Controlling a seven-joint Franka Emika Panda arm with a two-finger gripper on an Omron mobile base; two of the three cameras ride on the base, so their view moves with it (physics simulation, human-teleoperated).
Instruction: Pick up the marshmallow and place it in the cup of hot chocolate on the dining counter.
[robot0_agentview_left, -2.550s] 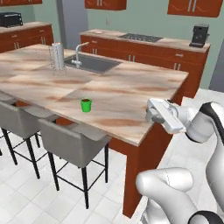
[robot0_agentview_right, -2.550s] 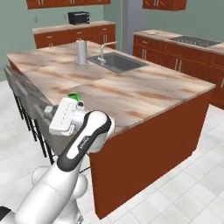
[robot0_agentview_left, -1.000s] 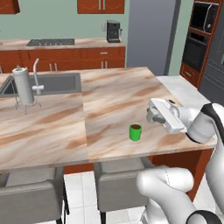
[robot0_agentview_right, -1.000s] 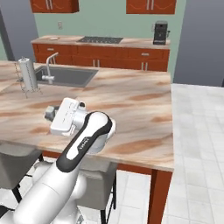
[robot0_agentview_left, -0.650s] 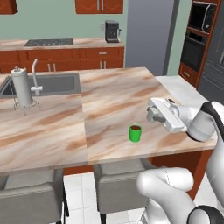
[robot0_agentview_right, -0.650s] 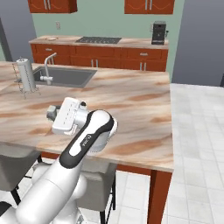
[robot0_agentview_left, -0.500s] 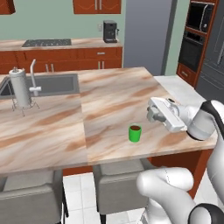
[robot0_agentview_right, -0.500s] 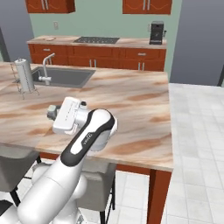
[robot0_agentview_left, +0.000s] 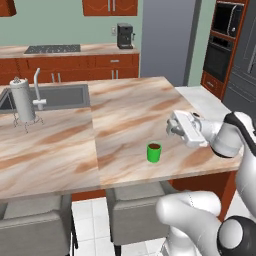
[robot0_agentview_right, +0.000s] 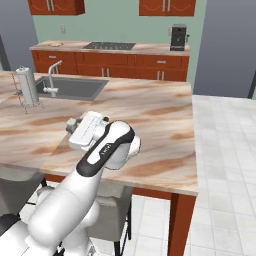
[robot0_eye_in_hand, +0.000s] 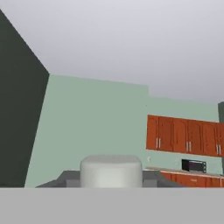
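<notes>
Marbled dining counter (robot0_agentview_left: 125, 107), green cup (robot0_agentview_left: 154, 152) near its front edge.
Your gripper (robot0_agentview_left: 173, 125) hovers at the cup's 1 o'clock, pinching a pale marshmallow (robot0_eye_in_hand: 111, 170) between its fingers; a silver canister (robot0_agentview_left: 23, 101) stands by the sink (robot0_agentview_left: 57, 96).

Cup of hot chocolate (robot0_agentview_left: 154, 152) sitting on dining counter (robot0_agentview_left: 120, 112) near edge; canister (robot0_agentview_left: 23, 101) standing far left, beside sink (robot0_agentview_left: 52, 96).

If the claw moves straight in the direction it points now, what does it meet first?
Probably nothing near. The hand view looks along the claw at a far green wall and ceiling, so it points up and away over the counter, not at the cup. Depth is unclear.
</notes>
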